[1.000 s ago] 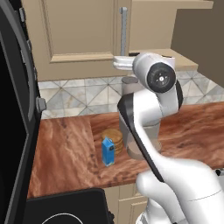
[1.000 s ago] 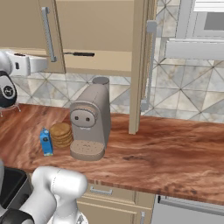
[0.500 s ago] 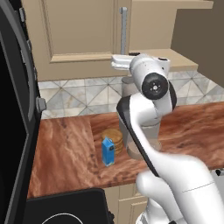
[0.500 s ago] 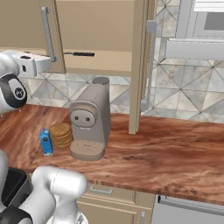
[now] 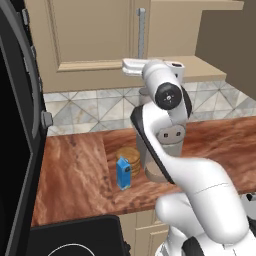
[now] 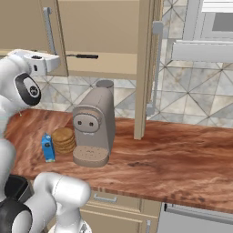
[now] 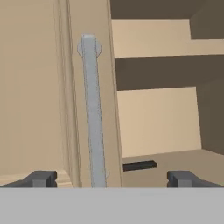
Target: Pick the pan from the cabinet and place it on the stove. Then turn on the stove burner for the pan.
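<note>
The gripper (image 7: 111, 179) faces the cabinet (image 7: 39, 87), its fingers (image 7: 40, 178) spread wide with nothing between them. The silver handle (image 7: 93, 109) of the closed left door stands straight ahead of it. To the right the cabinet is open, and the pan's black handle (image 7: 139, 165) lies on the lower shelf (image 7: 175, 159); the pan body is hidden. In the right base view that handle (image 6: 82, 56) pokes out just beside the hand (image 6: 38, 63). Below, on the counter (image 6: 182, 150), a coffee machine (image 6: 93, 129), a stack of cookies (image 6: 63, 140) and a blue carton (image 6: 47, 147) stand together.
</note>
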### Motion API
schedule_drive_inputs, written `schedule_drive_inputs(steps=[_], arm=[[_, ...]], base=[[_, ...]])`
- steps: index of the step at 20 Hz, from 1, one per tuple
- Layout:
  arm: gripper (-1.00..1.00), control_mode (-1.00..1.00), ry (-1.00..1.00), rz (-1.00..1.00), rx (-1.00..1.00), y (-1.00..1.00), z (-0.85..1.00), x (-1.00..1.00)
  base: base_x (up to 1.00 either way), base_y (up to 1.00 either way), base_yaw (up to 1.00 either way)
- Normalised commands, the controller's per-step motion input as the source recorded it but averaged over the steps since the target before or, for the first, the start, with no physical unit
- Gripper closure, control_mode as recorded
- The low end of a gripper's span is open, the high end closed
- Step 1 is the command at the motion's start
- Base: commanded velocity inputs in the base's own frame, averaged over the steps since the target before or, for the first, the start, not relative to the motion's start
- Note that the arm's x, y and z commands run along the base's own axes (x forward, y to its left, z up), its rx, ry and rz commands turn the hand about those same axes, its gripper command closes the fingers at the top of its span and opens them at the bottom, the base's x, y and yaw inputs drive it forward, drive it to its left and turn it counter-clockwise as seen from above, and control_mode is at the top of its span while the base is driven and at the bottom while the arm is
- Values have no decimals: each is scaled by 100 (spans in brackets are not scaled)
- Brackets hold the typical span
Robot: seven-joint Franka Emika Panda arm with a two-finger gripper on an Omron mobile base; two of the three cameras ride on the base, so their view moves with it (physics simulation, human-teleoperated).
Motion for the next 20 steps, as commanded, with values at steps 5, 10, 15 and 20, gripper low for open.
schedule_drive_inputs(steps=[5, 10, 15, 20], arm=[[-100, -100, -9, 4, 0, 22, 0, 40], [-100, -100, -7, 1, 0, 16, 0, 36], [-100, -100, -3, 0, 0, 0, 0, 32], [-100, -100, -1, 0, 0, 0, 0, 32]], base=[[0, 0, 0], [0, 0, 0], [0, 0, 0], [0, 0, 0]])
